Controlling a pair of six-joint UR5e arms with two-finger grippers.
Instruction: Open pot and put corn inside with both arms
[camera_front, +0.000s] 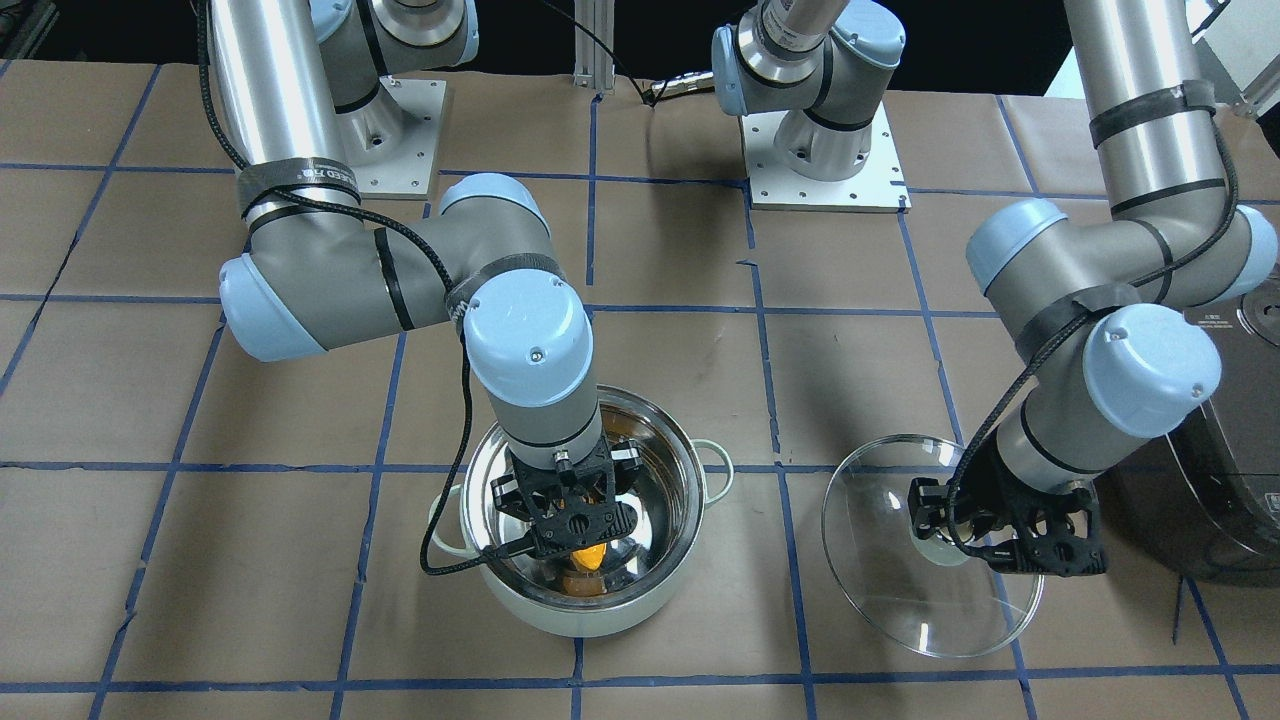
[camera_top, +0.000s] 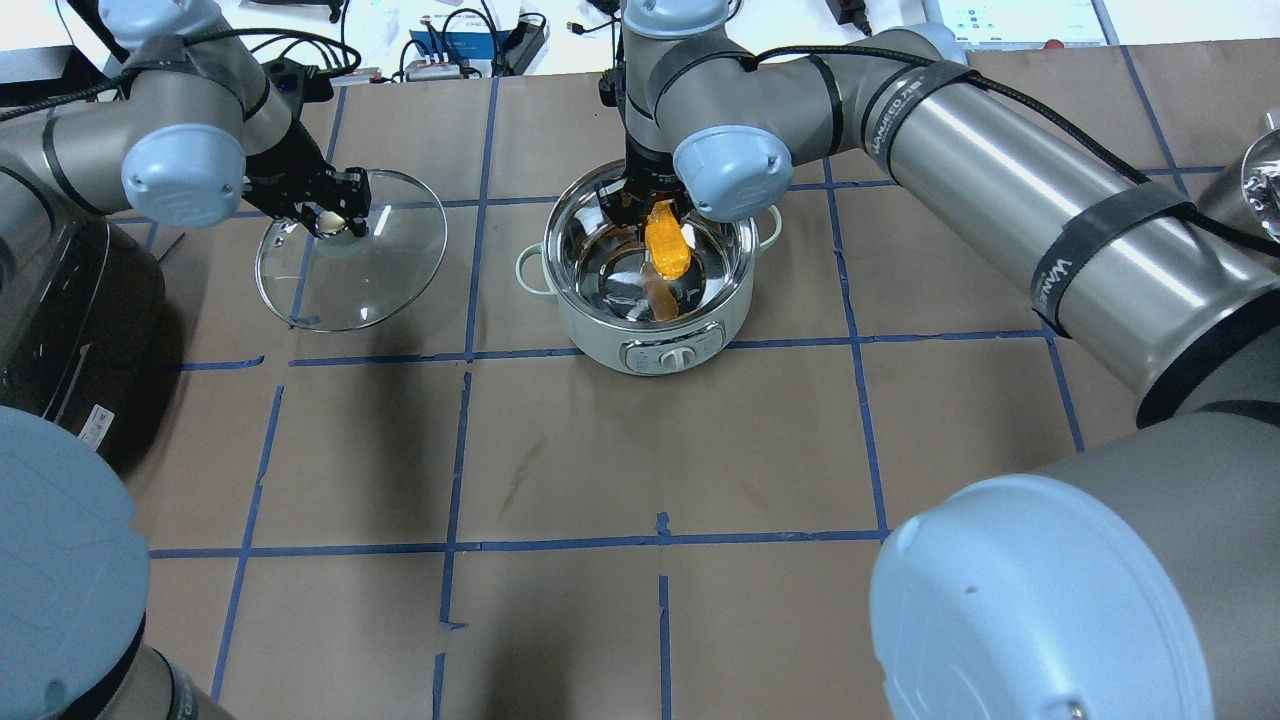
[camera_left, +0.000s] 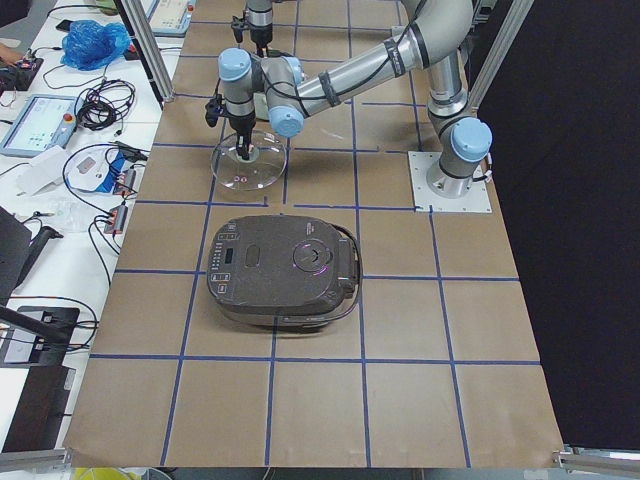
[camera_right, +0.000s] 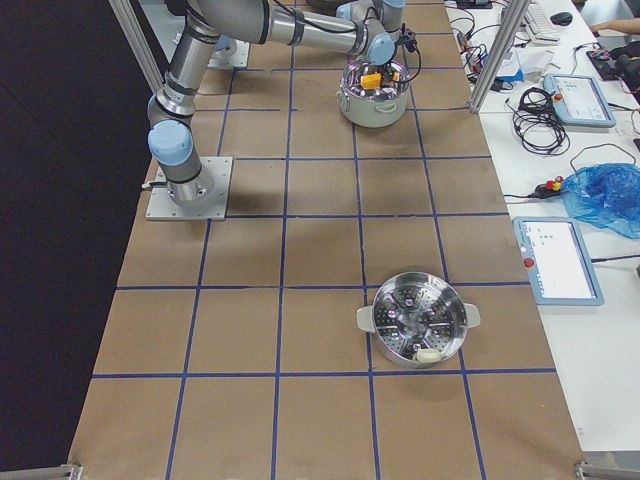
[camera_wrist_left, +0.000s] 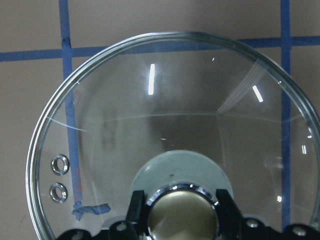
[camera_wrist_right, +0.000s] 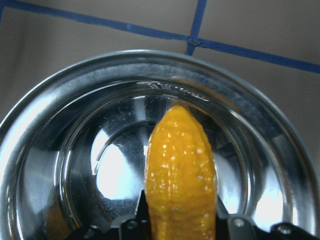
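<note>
Black two-finger right gripper (camera_top: 648, 205) pinched on yellow-orange toy corn cob (camera_top: 666, 250), held inside open mint-green steel-lined pot (camera_top: 655, 350) near table's far edge, left gripper (camera_top: 335, 215) clamped on knob (camera_wrist_left: 182, 212) of tilted clear glass lid (camera_top: 385, 285), beside pot.

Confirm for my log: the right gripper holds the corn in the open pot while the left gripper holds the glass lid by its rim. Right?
Not the rim: the left gripper clamps the lid by its knob, from both sides, as the left wrist view shows. The right gripper does hold the corn in the open pot.
</note>
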